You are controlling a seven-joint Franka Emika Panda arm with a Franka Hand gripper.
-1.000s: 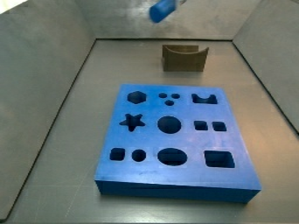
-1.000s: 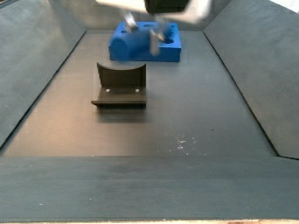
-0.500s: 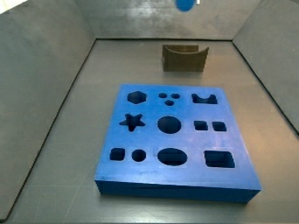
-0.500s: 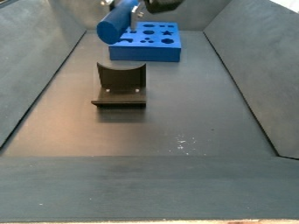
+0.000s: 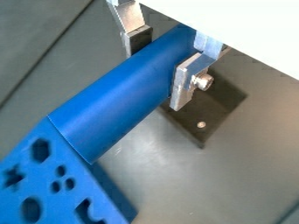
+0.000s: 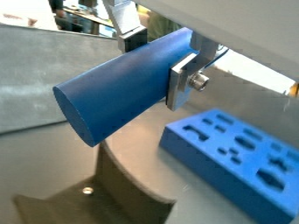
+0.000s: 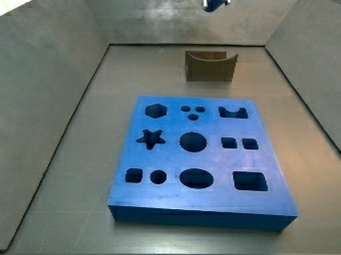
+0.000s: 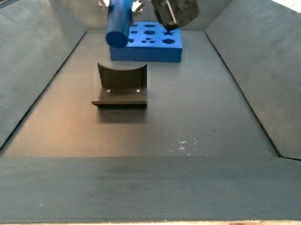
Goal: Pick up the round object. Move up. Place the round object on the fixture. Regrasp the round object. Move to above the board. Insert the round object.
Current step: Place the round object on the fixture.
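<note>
In both wrist views my gripper (image 5: 160, 63) (image 6: 158, 59) is shut on the round object (image 5: 117, 101) (image 6: 117, 87), a smooth blue cylinder clamped across its width between the silver fingers (image 5: 187, 80). In a side view the round object (image 8: 119, 22) hangs high above the floor, its long axis slanted towards the camera, behind and above the fixture (image 8: 121, 84). The fixture (image 7: 209, 66) is an olive-brown block with a U-shaped notch near the back wall. The board (image 7: 200, 156) (image 8: 150, 42) lies flat with its many cut-outs empty. Only a sliver of the blue round object (image 7: 213, 4) shows at the frame's upper edge in a side view.
Grey sloping walls (image 7: 54, 60) enclose the dark floor on all sides. The board (image 6: 239, 153) and the fixture (image 5: 211, 109) both lie below the held piece in the wrist views.
The gripper has carried the round object higher, almost out of the top of one side view. The cylinder has swung round towards the other side camera, still slanted.
</note>
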